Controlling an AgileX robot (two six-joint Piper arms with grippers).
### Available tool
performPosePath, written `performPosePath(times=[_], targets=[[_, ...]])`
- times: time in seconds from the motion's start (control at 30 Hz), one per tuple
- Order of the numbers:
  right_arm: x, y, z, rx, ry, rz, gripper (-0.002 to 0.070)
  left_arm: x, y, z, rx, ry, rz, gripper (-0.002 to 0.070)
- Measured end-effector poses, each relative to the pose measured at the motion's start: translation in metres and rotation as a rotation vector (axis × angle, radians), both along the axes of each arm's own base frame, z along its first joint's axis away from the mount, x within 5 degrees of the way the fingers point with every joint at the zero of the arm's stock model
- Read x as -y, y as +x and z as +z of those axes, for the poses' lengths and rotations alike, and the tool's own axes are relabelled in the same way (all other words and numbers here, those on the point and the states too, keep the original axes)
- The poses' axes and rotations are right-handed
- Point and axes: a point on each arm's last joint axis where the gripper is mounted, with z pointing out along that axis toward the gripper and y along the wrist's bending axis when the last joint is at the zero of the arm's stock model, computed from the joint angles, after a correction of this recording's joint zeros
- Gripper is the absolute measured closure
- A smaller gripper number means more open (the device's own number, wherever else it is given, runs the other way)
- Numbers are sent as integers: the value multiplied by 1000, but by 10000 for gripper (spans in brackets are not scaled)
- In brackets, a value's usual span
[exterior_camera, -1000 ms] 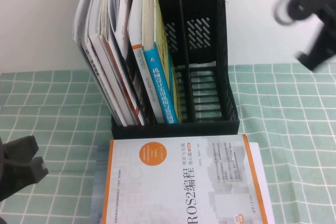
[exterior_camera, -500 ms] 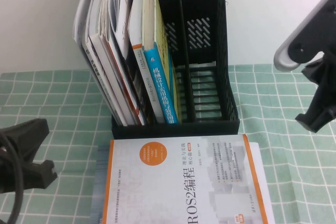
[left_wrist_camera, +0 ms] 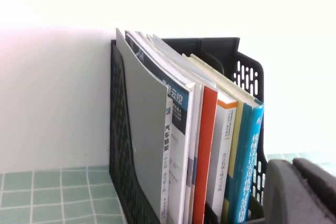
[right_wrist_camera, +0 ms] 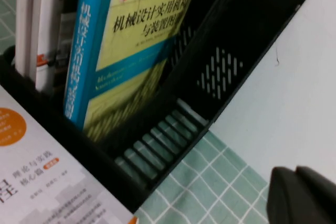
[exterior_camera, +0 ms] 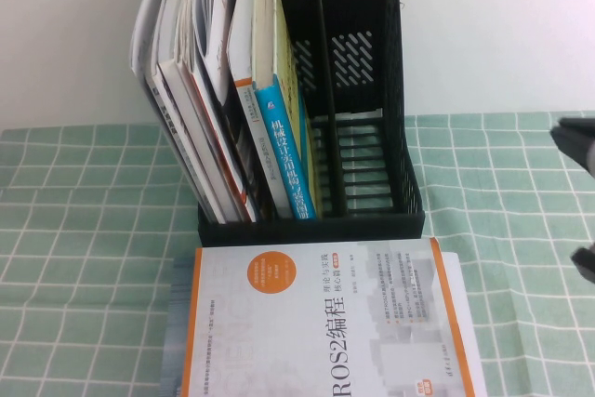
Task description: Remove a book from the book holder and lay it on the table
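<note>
Finding: the book (exterior_camera: pixel 321 327) lies flat, cover up, on the desk (exterior_camera: pixel 84 230), just in front of the book holder (exterior_camera: pixel 367 90). Its far edge sits close against the holder's base; its near end runs out of the high view, so I cannot tell whether it overhangs the desk edge. In my judgement the laying-down is done.

Right gripper (right_wrist_camera: pixel 302 195): closed tight, holding nothing, at the right border of the high view, apart from book and holder.

Left gripper (left_wrist_camera: pixel 299 192): absent from the high view; the wrist camera shows only dark padding of it, facing the holder's filled side. Whether it is wide or narrow I cannot tell.

Risks, as judged:
- A careless right-arm sweep could clip the holder's empty right compartment and shift it.
- The remaining books (exterior_camera: pixel 223 90) lean leftward, fanned at the top; a knock could spill them.
- If the book overhangs, a nudge could slide it off.
</note>
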Motion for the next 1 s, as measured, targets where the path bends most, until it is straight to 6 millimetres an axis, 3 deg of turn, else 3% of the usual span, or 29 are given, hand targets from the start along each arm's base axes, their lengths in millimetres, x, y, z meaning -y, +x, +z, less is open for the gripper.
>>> performPosePath(times=[0.2,0.37,0.47,0.67,1.0], targets=[[35,-39,-47,-41,87,-46,678,-7,-12,-23,18,17,2,678],[63,-70,-92,-67,144,-67,678,-7,-12,-37,-8,37,3,678],[74,-82,-109,-79,225,-91,678,-7,-12,-41,-21,44,6,678],[88,-92,-105,67,219,-88,678,-7,-12,-41,-26,44,8,678],[90,-95,-103,78,254,-93,678,-7,-11,-42,-28,42,8,678]])
